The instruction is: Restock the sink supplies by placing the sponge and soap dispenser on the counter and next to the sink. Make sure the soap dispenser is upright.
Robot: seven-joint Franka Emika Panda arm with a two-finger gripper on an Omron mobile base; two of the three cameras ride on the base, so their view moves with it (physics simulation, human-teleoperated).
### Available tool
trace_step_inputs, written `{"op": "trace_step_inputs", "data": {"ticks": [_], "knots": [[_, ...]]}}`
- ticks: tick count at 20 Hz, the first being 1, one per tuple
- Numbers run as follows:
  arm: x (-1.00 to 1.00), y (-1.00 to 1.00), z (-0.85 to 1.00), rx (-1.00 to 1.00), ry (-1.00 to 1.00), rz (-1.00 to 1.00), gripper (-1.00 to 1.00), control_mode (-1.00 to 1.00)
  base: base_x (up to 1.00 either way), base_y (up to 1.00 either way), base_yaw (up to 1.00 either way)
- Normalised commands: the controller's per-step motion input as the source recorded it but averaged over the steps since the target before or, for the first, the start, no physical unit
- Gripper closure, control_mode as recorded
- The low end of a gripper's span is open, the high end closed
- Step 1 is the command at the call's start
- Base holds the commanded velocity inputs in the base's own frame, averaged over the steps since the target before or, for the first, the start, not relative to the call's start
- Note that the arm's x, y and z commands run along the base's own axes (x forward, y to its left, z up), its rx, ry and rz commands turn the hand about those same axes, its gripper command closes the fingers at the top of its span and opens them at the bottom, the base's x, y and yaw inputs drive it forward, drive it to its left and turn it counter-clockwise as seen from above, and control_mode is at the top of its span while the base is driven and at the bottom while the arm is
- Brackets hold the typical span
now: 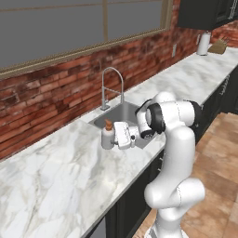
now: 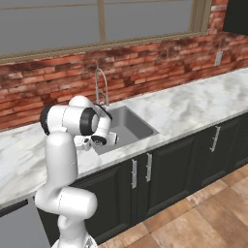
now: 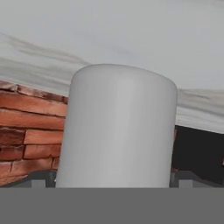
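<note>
Flat, even rendered light fills the scene with no visible source or glare. Soft shading darkens the sink (image 1: 122, 116) basin behind the gripper (image 1: 113, 138). The soap dispenser (image 3: 118, 127) between the fingers looms close, soft-edged.

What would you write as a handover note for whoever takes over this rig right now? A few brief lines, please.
End effector: closed on the soap dispenser, which sits between the jaws, filling the hand view.
Soap dispenser: held just above the counter, slightly tilted, at the near left corner of the sink.
Done: the dispenser seems grasped and carried to beside the sink.
Left: set the dispenser down upright, open the jaws and back the hand away; then fetch the sponge and lay it on the counter beside the sink.
</note>
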Motion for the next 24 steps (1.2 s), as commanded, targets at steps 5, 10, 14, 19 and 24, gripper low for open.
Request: {"op": "trace_step_inputs", "data": {"ticks": [5,10,14,19,24], "knots": [[0.0,-0.18,-0.63,-0.07,-0.08,0.0,-1.0,-1.0,0.0,0.0,0.0],[0.08,-0.22,-0.67,-0.09,-0.02,0.0,-1.0,-1.0,0.0,0.0,0.0],[0.06,-0.28,-0.65,-0.07,0.0,0.0,-1.0,-1.0,0.0,0.0,0.0],[0.0,-0.39,-0.63,-0.04,-0.02,0.0,-1.0,-1.0,0.0,0.0,0.0],[0.0,-0.51,-0.55,0.0,-0.06,0.0,-1.0,-1.0,0.0,0.0,0.0]]}}
